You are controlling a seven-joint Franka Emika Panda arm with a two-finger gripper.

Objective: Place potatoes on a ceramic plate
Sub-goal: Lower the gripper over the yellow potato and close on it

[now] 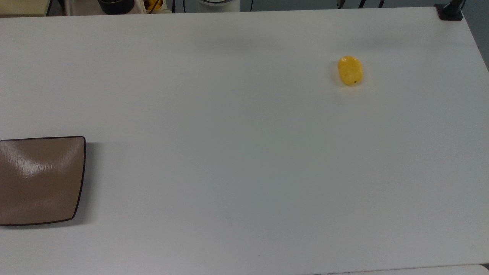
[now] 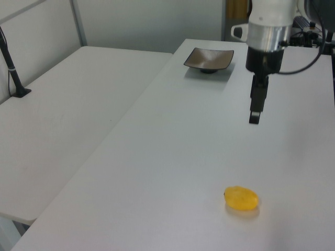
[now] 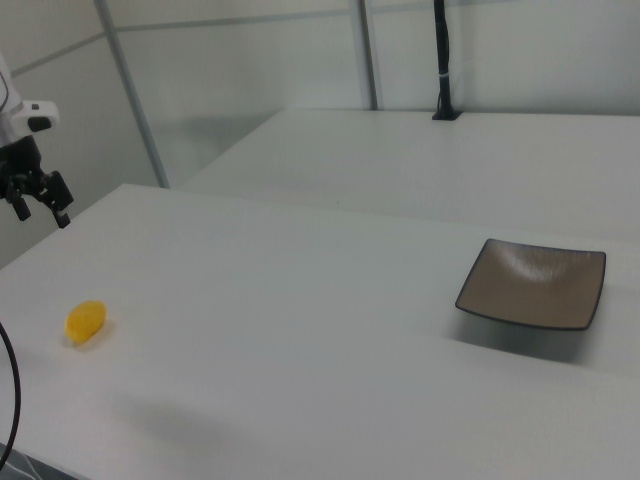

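White table [image 1: 237,160], matte, plain top. Second white table [image 2: 63,120] adjoining it at the left view's left. Pale partition wall [image 3: 250,60] behind, with grey metal uprights [image 3: 365,55]. Black clamped pole [image 3: 441,60] at the second table's far edge. Even, soft overhead light; faint shadows on the tabletop.
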